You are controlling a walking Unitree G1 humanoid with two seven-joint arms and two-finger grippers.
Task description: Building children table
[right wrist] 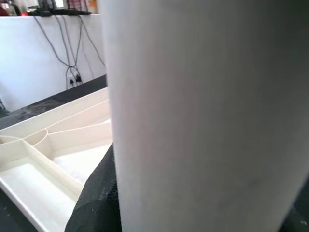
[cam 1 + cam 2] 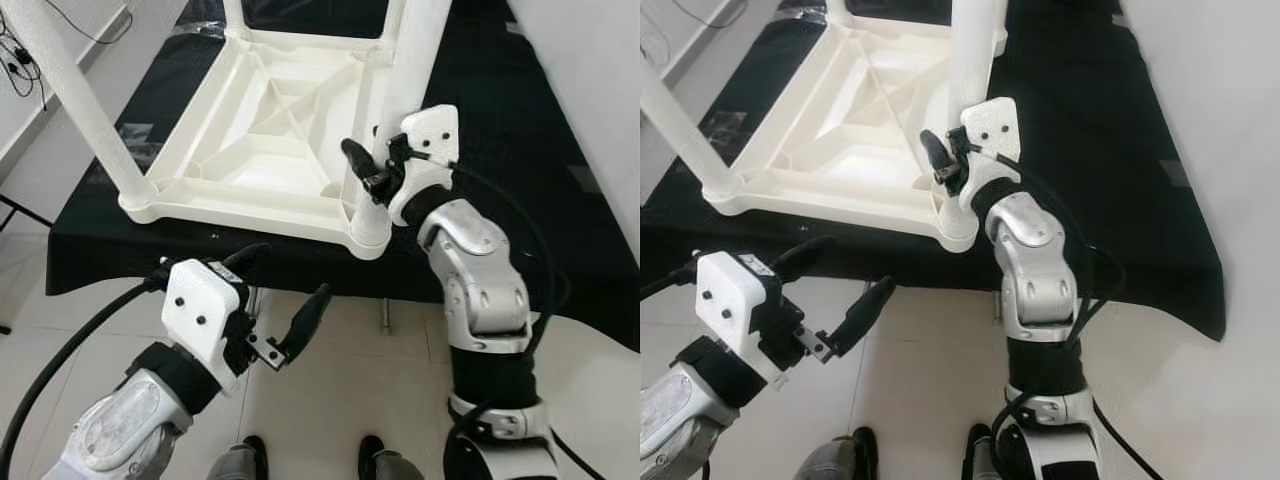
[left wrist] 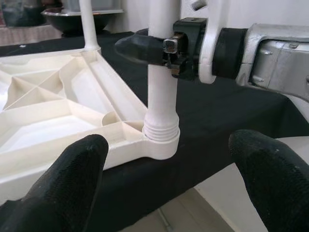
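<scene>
A white plastic table top [image 2: 270, 130] lies upside down on a black-covered table [image 2: 530, 150]. A white leg [image 2: 415, 50] stands upright in the socket [image 2: 368, 226] at the near right corner. My right gripper [image 2: 375, 165] is shut on this leg just above the socket, and the right wrist view shows the leg [image 1: 207, 116] close up beside one black finger [image 1: 96, 198]. My left gripper [image 2: 285, 285] is open in front of the black table, over the floor. It faces the same leg [image 3: 161, 87], with nothing between its fingers [image 3: 72, 179].
Another white leg [image 2: 80, 90] stands slanted at the near left corner, and a further one [image 2: 235, 15] at the back. Pale tiled floor [image 2: 340, 380] lies in front, with my feet [image 2: 250, 455] on it. Cables [image 2: 20, 60] run along the left wall.
</scene>
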